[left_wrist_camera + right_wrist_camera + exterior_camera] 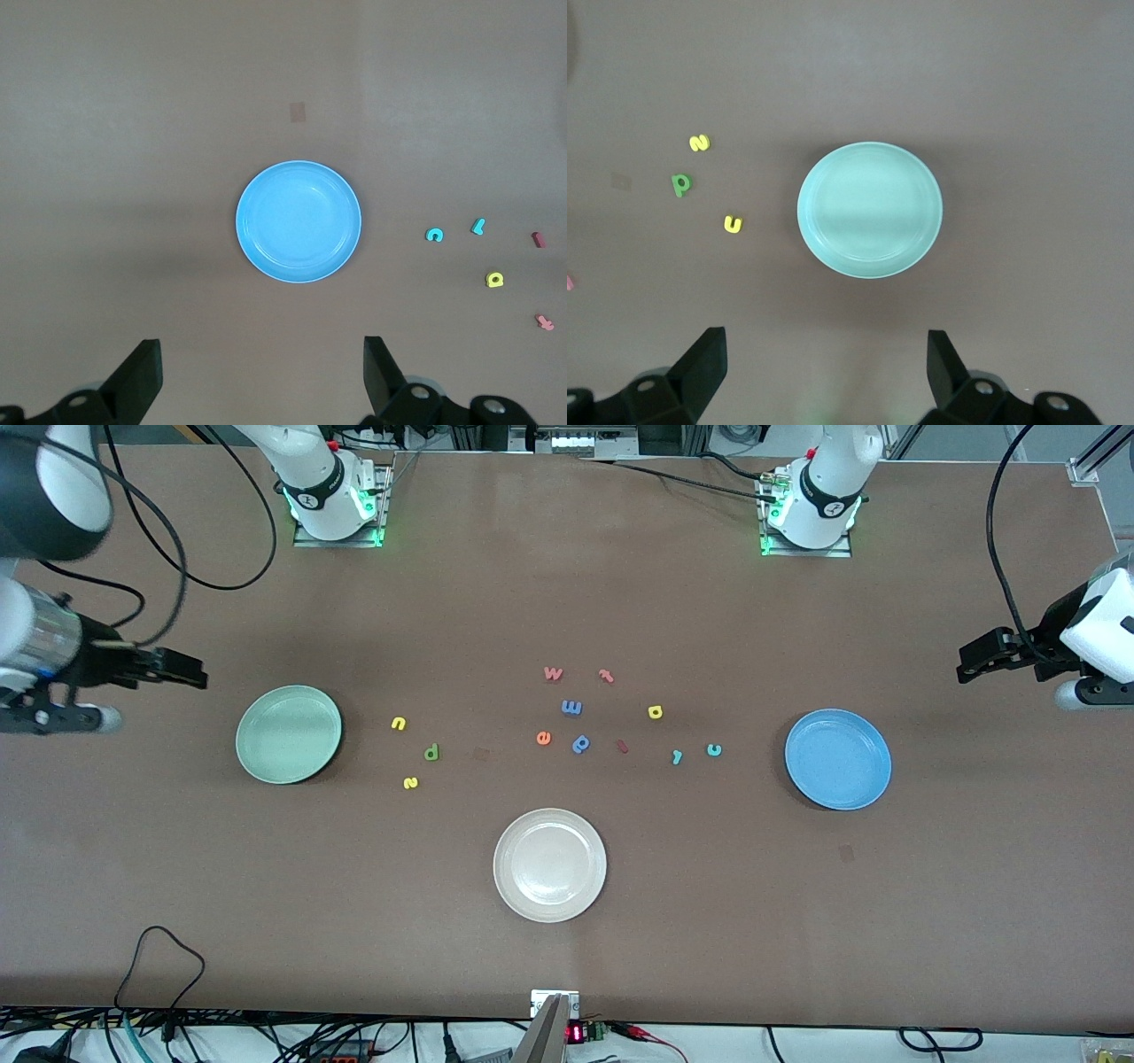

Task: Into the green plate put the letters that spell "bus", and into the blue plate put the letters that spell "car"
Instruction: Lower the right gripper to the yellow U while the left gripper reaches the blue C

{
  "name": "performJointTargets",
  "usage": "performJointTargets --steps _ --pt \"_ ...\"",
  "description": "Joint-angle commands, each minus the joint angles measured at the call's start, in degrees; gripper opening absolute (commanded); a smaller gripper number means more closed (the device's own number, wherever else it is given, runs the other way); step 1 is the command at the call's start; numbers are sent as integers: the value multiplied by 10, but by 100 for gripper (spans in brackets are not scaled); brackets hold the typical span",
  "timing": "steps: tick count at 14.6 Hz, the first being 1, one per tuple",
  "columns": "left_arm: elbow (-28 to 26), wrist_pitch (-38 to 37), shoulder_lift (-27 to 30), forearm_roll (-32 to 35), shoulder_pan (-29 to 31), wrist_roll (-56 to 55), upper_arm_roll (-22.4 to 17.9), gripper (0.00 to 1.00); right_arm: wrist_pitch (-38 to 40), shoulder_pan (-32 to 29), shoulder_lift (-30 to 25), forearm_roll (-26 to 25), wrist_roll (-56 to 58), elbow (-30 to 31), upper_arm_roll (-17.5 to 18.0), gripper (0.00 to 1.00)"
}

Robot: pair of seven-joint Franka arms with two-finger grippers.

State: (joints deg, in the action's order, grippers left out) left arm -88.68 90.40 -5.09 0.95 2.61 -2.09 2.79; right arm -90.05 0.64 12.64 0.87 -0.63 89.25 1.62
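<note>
High front view, wrist views overhead plates

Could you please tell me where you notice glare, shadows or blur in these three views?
Front view: glare on the white plate, blurred arm at the upper corner. Left wrist view: soft, even light on the blue plate, faint shadow beside it. Right wrist view: pale sheen across the green plate.

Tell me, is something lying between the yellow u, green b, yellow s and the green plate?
Nothing visible does: only bare table separates the yellow u, green b and yellow s from the green plate.
</note>
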Motion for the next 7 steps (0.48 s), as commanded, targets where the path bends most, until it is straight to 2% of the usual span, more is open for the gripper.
performJointTargets --steps 1,4,7 --pt "-3 3 -14 -6 -14 8 0 100 -21 32 48 5 8 -8 2 100" --pt "12 5 -74 -8 -41 6 0 100 -92 73 94 6 -7 15 2 100" --pt "26 5 -129 -7 -72 15 0 100 -209 115 92 5 -105 117 3 100"
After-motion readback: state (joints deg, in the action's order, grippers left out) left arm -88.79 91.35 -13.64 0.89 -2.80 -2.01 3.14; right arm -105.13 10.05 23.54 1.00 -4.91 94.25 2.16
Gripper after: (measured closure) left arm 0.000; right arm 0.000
